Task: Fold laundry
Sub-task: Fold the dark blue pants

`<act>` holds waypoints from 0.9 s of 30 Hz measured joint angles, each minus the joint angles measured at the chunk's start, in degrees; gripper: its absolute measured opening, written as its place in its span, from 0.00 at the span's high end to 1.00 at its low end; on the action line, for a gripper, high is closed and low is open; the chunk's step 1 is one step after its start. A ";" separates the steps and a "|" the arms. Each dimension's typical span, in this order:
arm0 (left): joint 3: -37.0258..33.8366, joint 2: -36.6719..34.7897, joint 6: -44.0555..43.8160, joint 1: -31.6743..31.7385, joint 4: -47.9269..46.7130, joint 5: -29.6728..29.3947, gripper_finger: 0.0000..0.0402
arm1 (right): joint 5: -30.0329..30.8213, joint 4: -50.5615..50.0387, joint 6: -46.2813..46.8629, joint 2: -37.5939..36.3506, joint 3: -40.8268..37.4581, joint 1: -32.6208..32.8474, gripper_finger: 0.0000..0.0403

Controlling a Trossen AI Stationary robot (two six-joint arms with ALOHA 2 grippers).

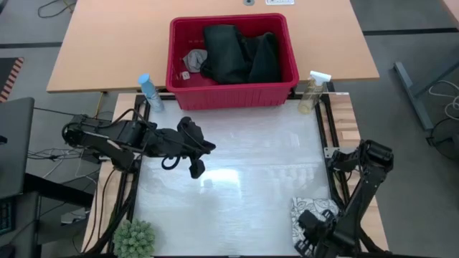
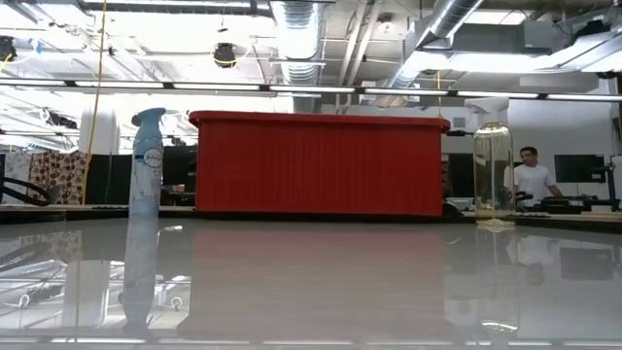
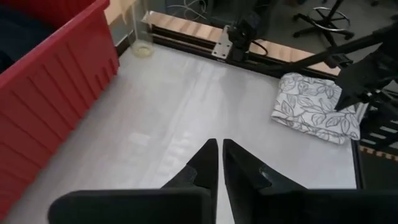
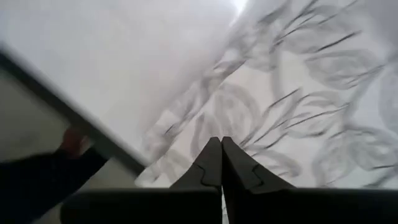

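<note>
— Behind the white table [image 1: 237, 179], at its far edge, what sits there?
— Red basket [image 1: 231, 89]. Inside it lie the dark jeans [image 1: 240, 54], bunched up, with a small grey cloth [image 1: 194, 58] just beside them at the basket's left end.
— And the leaf cloth?
— Leaf-print cloth [image 1: 310, 211] lies folded flat on the table's near right corner, well apart from the basket.
— Where are the arms?
— Left gripper [image 1: 196, 169] hangs over the table's left part, near the basket's front wall, touching nothing. Its fingers [image 3: 205, 167] are closed together with only a sliver between them, and they hold nothing.
— The right one?
— Right gripper [image 4: 221, 144] is down at the leaf cloth, tips pressed together right above the print. Whether any fabric is pinched between them, I cannot tell.
— Anything else near the basket?
— Blue spray can [image 1: 148, 92] at its front left corner, clear spray bottle [image 1: 313, 92] at its front right corner. Small green plant [image 1: 134, 239] at the table's near left corner. Person in a white shirt [image 2: 531, 178] stands far off in the room beyond the basket.
</note>
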 joint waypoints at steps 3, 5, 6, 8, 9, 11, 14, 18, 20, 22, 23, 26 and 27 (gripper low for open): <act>-0.01 0.00 -0.02 0.54 0.78 0.96 0.92 | 0.18 -2.94 0.37 0.00 -0.38 -2.83 0.97; -0.07 -0.56 0.86 0.60 4.71 3.64 0.88 | 2.54 -3.53 -0.90 -0.01 -0.46 -5.71 0.96; -0.07 -0.98 1.50 0.56 7.51 5.31 0.86 | 4.53 -3.07 -2.34 -0.14 -0.17 -7.34 0.94; -0.07 -2.72 3.99 0.48 14.37 8.81 0.82 | 10.15 -0.71 -7.67 -0.81 1.33 -10.73 0.88; -0.05 -3.83 5.01 0.44 17.09 9.07 0.80 | 12.91 0.44 -11.75 -1.40 2.39 -12.48 0.86; -0.02 -6.20 8.21 0.48 20.73 8.71 0.78 | 17.63 2.33 -21.74 -3.04 4.86 -15.91 0.81; 0.00 -9.94 13.24 1.10 20.92 4.15 0.77 | 21.87 2.50 -35.99 -5.26 8.95 -21.43 0.78; 0.00 -14.46 15.91 1.63 17.19 -4.42 0.77 | 26.29 2.56 -52.71 -9.36 13.92 -29.35 0.78; 0.02 -15.94 17.32 2.41 15.51 -6.67 0.77 | 28.21 2.52 -60.09 -11.79 15.80 -33.78 0.77; 0.02 -16.75 18.59 3.71 13.83 -6.52 0.77 | 30.06 2.55 -67.19 -14.39 17.37 -38.85 0.77; 0.02 -16.97 19.30 4.67 13.03 -5.90 0.77 | 30.69 2.72 -71.02 -15.66 17.92 -41.42 0.77; 0.02 -17.01 22.80 8.20 9.76 -3.03 0.74 | 30.88 4.91 -83.91 -19.53 18.84 -49.95 0.76; 0.02 -16.97 24.54 9.43 8.49 -1.16 0.73 | 29.94 6.03 -87.59 -20.53 18.84 -52.81 0.75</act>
